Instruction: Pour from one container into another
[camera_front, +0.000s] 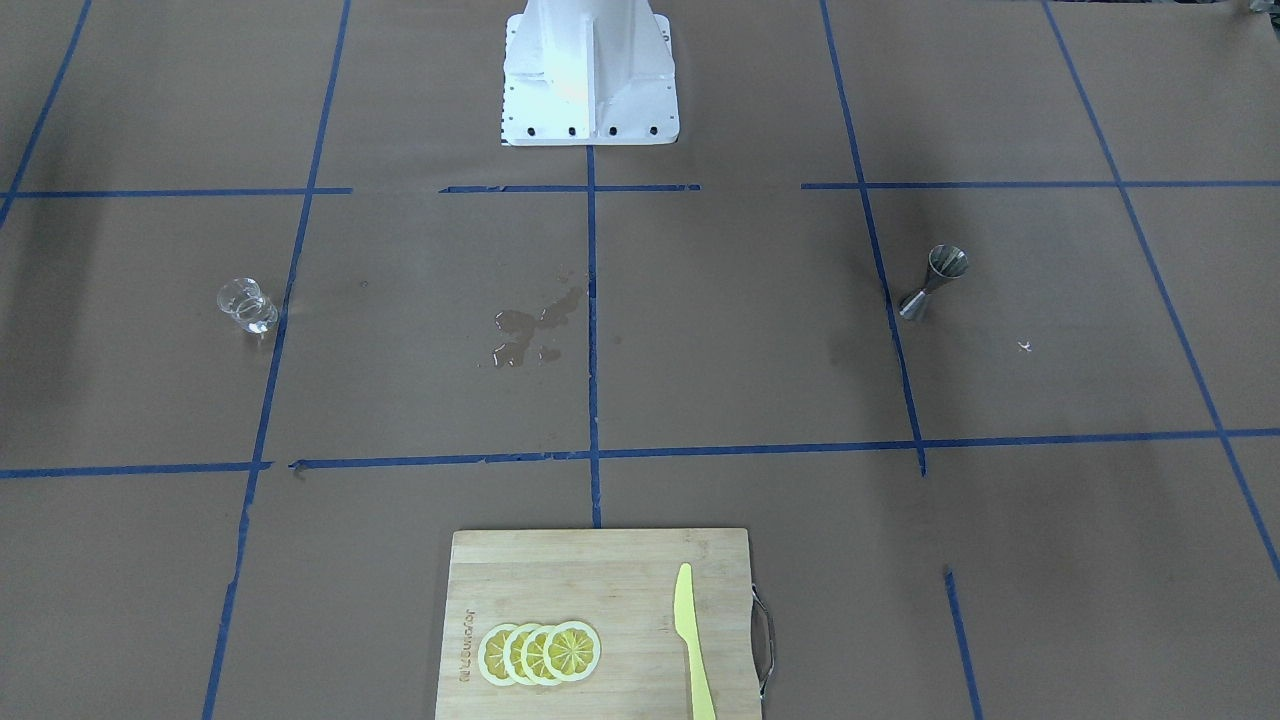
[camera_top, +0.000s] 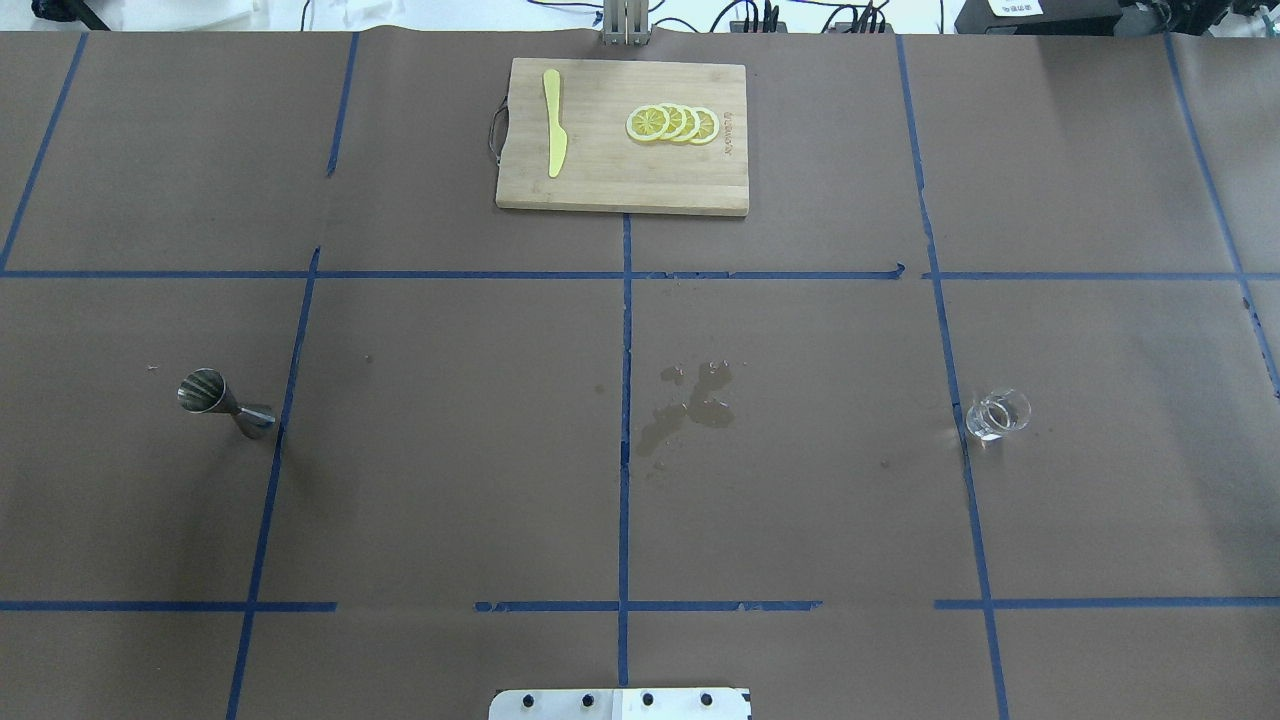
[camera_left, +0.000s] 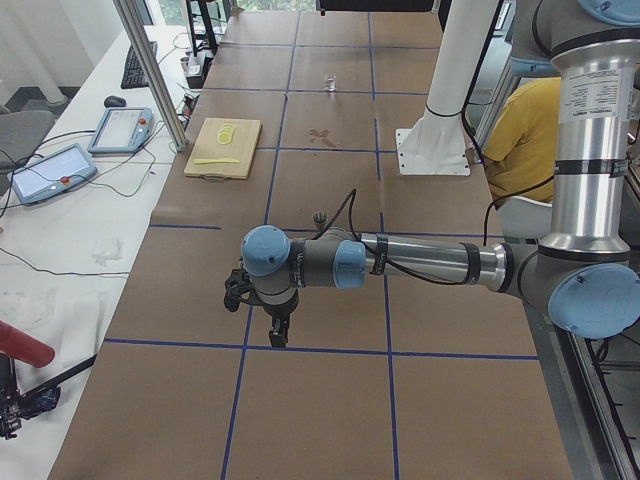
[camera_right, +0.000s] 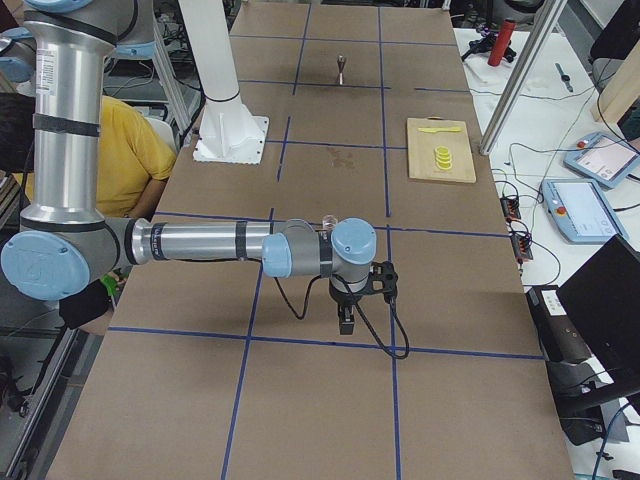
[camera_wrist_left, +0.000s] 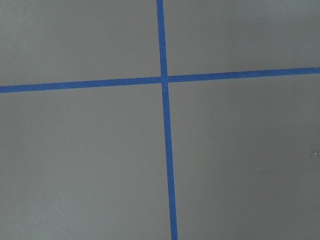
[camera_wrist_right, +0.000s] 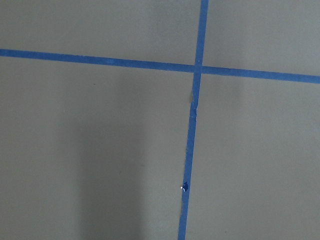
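Note:
The clear glass cup (camera_front: 247, 306) (camera_top: 997, 414) stands upright on the brown paper on the robot's right side. The silver jigger (camera_front: 933, 282) (camera_top: 226, 397) stands upright on the robot's left side, far from the cup. Neither arm reaches into the overhead or front views. My left gripper (camera_left: 275, 325) hangs over bare paper at the table's near end in the left side view, well short of the jigger (camera_left: 320, 215). My right gripper (camera_right: 345, 315) points down over a tape line, well short of the cup (camera_right: 329, 221). I cannot tell whether either is open or shut. Both wrist views show only paper and blue tape.
A wet spill (camera_top: 690, 405) (camera_front: 525, 330) darkens the paper at the centre. A wooden cutting board (camera_top: 600, 180) at the far edge carries a yellow knife (camera_top: 553, 135) and lemon slices (camera_top: 672, 123). A person in a yellow shirt (camera_left: 520, 130) sits behind the robot base (camera_front: 590, 80).

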